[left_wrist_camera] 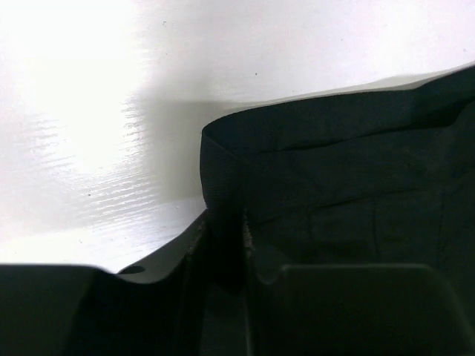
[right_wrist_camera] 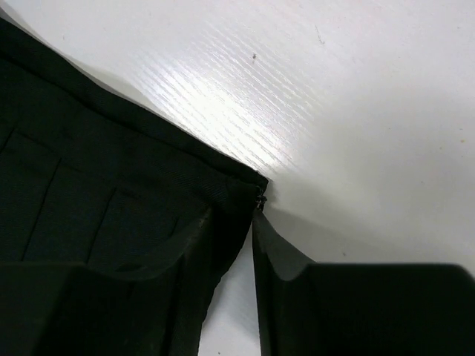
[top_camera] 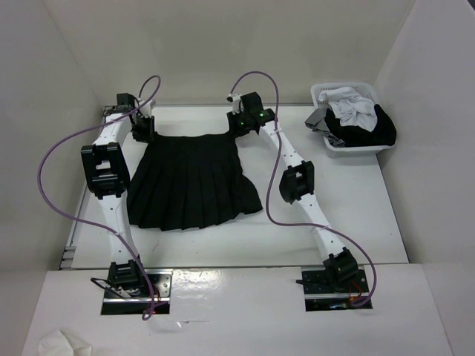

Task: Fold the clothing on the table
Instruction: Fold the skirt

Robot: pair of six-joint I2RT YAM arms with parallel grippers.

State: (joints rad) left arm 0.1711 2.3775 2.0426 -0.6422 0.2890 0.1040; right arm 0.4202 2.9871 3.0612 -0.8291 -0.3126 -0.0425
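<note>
From above, the black skirt point(top_camera: 189, 182) lies flat on the table point(top_camera: 356, 215), with the waistband at the far side and the hem flared toward the near edge. My left gripper point(top_camera: 142, 127) and right gripper point(top_camera: 241, 122) sit at its two waistband corners.

Left wrist view: my fingers point(left_wrist_camera: 356, 311) are closing on the waistband's corner — fabric between them.

Right wrist view: the jaws are closing on the other corner of the skirt, beside the zip — white tabletop beyond.
</note>
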